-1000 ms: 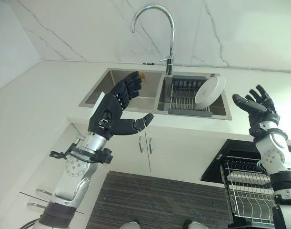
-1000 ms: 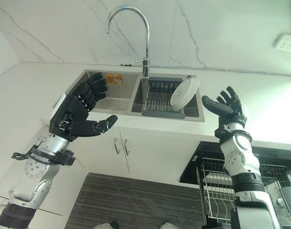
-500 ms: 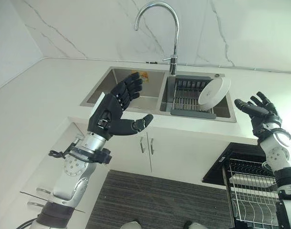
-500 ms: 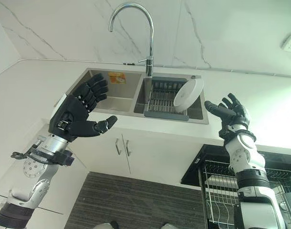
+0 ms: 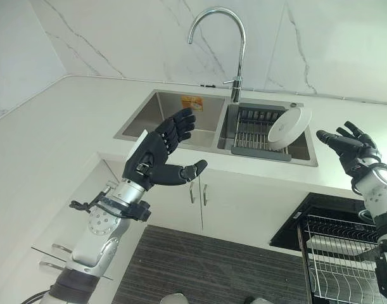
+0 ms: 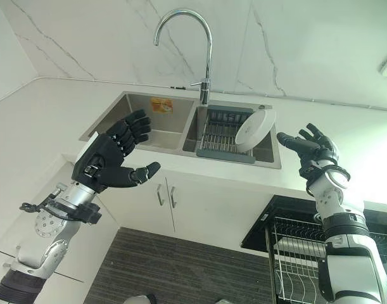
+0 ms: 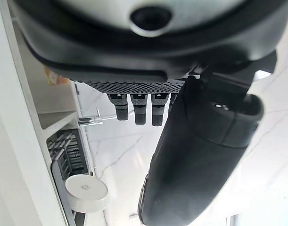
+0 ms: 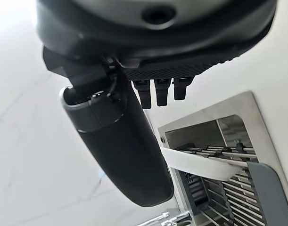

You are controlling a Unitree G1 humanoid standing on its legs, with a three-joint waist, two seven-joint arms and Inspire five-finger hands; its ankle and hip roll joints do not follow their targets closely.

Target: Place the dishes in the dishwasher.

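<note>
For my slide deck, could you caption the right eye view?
Both open hands, left hand and right hand, raised before the sink, white plate in its rack.

a kitchen: double sink (image 5: pixel 180 136), tall faucet (image 5: pixel 234 38), marble backsplash (image 5: pixel 332 44), cabinets (image 5: pixel 237 209).

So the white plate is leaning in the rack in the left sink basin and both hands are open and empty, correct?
Not quite: the white plate leans in the rack in the right basin, under the faucet; the left basin holds no rack. The left eye view shows it. The left hand and right hand are indeed open and empty.
</note>
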